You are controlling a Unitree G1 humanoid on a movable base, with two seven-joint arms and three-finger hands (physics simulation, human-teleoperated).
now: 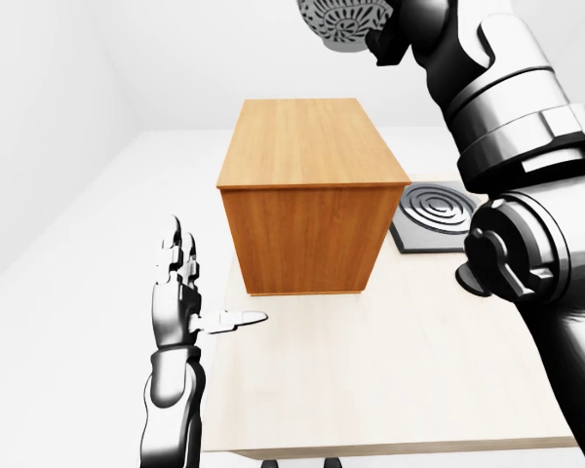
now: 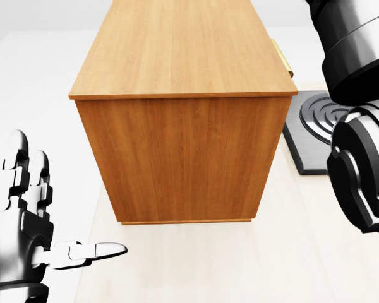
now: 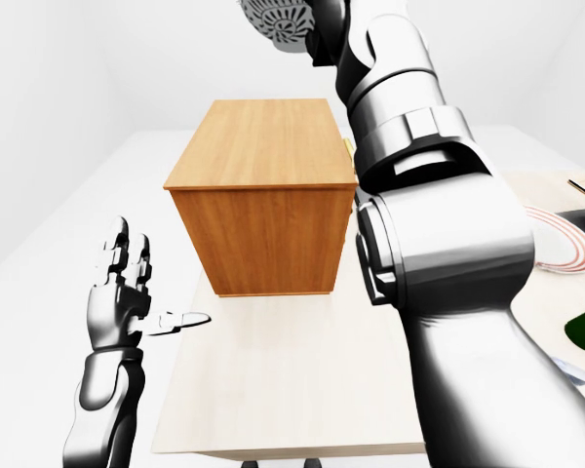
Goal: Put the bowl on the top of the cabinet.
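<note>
Bowl rides high above the cabinet, gripped by the raised right hand, apparently lifted to clear the top for placing. Left hand, fingers spread wide and empty, hovers beside the tabletop.

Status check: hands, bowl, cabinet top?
Left robot hand open, empty, beside cabinet. Right arm raised, bowl high above cabinet, grip hidden. Cabinet top bare.
</note>
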